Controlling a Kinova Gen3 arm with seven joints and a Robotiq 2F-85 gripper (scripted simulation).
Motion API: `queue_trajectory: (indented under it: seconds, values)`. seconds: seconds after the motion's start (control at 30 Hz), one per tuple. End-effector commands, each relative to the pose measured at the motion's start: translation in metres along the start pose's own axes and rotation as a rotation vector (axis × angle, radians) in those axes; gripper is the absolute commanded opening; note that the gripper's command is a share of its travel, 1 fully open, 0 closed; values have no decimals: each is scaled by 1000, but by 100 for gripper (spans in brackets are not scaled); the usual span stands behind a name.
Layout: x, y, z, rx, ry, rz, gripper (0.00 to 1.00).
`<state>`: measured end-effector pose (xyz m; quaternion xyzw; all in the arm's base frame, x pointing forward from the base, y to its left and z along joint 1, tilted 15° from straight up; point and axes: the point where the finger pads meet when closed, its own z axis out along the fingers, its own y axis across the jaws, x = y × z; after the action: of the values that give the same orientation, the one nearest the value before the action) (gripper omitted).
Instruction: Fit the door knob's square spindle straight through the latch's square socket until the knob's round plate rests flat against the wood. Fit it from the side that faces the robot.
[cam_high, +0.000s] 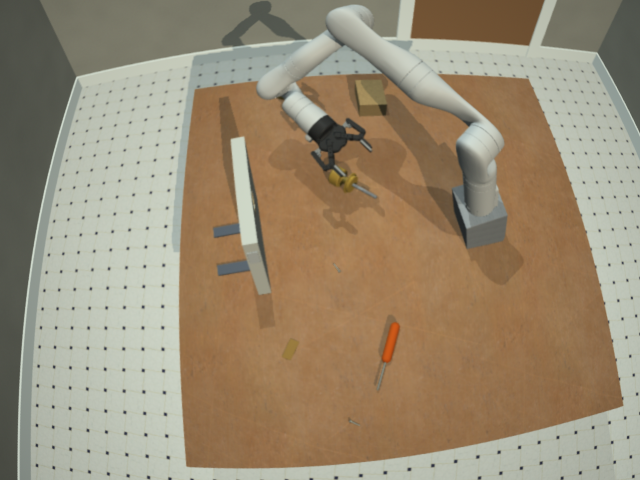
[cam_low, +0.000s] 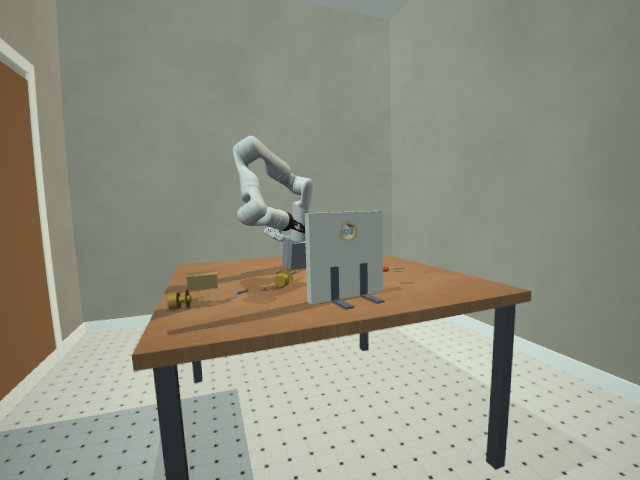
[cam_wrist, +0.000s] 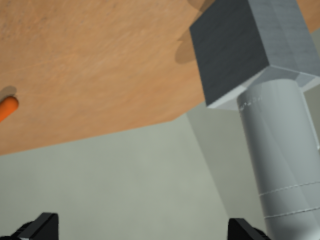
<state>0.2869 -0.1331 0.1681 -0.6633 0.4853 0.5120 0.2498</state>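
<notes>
The brass door knob (cam_high: 343, 180) lies on its side on the wooden table, its grey square spindle (cam_high: 366, 192) pointing toward the robot base; it also shows in the exterior view (cam_low: 283, 277). The pale door panel (cam_high: 250, 211) stands upright on two dark feet, left of the knob. Its round brass latch with the square socket (cam_low: 348, 231) sits high on the panel. My gripper (cam_high: 345, 153) is wide open and empty, well above and behind the knob, not touching it. In the wrist view my two fingertips show; the knob is out of that view.
A tan box (cam_high: 370, 97) stands at the table's far side. A second brass knob (cam_low: 178, 299) lies near it. An orange-handled screwdriver (cam_high: 388, 348), a small brass plate (cam_high: 290, 348) and two screws (cam_high: 337, 267) lie nearer the front. The robot base (cam_high: 479, 222) stands at the right.
</notes>
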Motion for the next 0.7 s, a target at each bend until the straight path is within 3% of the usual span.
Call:
queue_trajectory:
  seconds: [0.0, 0.2, 0.27, 0.47, 0.67]
  values:
    - [11, 6, 3, 22, 100, -31, 100]
    - [46, 13, 6, 36, 304, -122, 100]
    - [46, 13, 6, 36, 304, -122, 100]
    - [82, 20, -3, 24, 545, -254, 100]
    - [111, 24, -23, -22, 792, -422, 100]
